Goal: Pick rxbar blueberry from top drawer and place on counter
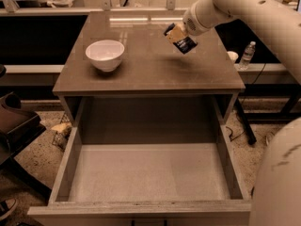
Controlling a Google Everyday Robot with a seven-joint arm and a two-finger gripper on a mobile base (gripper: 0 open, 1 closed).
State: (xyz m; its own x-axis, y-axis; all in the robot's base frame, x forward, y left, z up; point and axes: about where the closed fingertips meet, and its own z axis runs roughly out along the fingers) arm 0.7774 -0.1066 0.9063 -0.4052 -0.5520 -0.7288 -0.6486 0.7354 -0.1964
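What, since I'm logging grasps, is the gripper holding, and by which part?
The gripper, above the counter, holds the rxbar blueberry by its upper end.

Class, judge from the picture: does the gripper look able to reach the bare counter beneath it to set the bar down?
Probably yes. The gripper holds the rxbar blueberry above the counter; the patch below it is bare, and the white bowl sits well aside.

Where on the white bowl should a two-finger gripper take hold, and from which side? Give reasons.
Pinch the rim of the bowl from above, one finger inside, one outside: it stands upright and open on the counter, and its round body looks too wide to span. The gripper is over the counter's far right, shut on the snack bar.
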